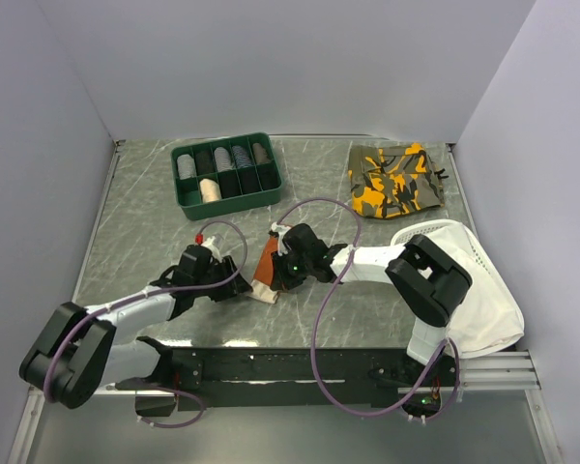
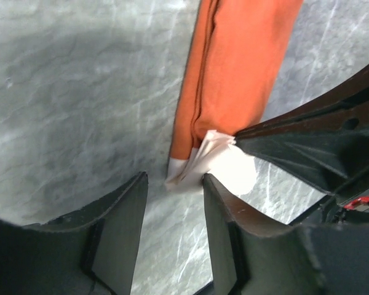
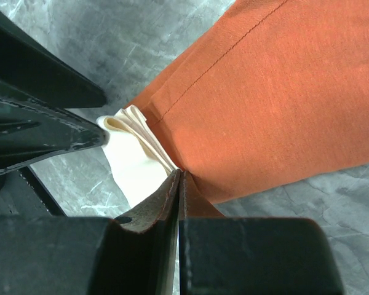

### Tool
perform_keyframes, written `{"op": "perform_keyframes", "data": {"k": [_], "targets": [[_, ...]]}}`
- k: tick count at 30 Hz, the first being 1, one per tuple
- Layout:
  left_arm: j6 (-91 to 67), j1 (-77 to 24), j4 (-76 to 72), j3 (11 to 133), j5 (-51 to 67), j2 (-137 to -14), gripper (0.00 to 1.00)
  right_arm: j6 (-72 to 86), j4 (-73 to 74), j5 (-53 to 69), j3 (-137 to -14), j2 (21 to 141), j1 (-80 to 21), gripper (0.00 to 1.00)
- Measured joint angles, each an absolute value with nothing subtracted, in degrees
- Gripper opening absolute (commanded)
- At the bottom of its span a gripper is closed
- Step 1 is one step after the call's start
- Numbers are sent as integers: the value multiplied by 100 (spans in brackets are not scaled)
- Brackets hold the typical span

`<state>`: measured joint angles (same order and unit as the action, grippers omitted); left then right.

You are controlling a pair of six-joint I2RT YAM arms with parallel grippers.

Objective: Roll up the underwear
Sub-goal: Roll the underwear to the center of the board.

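Note:
The underwear (image 1: 266, 259) is a narrow folded strip of rust-orange fabric with a cream-white end, lying on the marble table between both arms. My right gripper (image 3: 180, 175) is shut, its tips pinching the strip's edge where the white folds (image 3: 132, 153) meet the orange cloth (image 3: 264, 104). My left gripper (image 2: 174, 179) is open just in front of the white corner (image 2: 194, 169), with bare table showing between its fingers (image 2: 120, 215). From the left wrist view, the right gripper's finger (image 2: 295, 147) reaches in from the right. From above, the left gripper (image 1: 234, 280) and the right gripper (image 1: 278, 277) flank the white end (image 1: 264, 293).
A green divided tray (image 1: 179, 198) with rolled socks stands at the back left. An orange-and-olive camouflage garment (image 1: 396, 179) lies at the back right. A large white cloth (image 1: 483, 300) lies by the right arm. Purple cables (image 1: 319, 319) loop over the table.

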<state>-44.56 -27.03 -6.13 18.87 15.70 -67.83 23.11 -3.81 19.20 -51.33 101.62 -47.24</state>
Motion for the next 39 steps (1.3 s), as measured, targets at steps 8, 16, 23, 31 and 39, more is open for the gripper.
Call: {"op": "perform_keyframes", "data": {"k": [8,16,23,31,39], "targets": [[-4644,-2790,-1140,2016,1594,-7345,43,2314,-381,1957,-5133,10165,-4724,20],[-4757,-2888,-1168,2040,1387,-7400,40,2329,-224,1741,-5131,9913,-4724,42],[-4762,-3035,-1223,2152,1339,-7585,39,2287,-60,1234,-5131,9373,-4764,45],[-4764,-3269,-1275,2432,1337,-7948,38,1953,314,395,-5103,8639,-5321,45],[-4757,-3304,-1103,2558,1284,-8009,37,1369,733,-320,-5103,8584,-6193,44]]}}
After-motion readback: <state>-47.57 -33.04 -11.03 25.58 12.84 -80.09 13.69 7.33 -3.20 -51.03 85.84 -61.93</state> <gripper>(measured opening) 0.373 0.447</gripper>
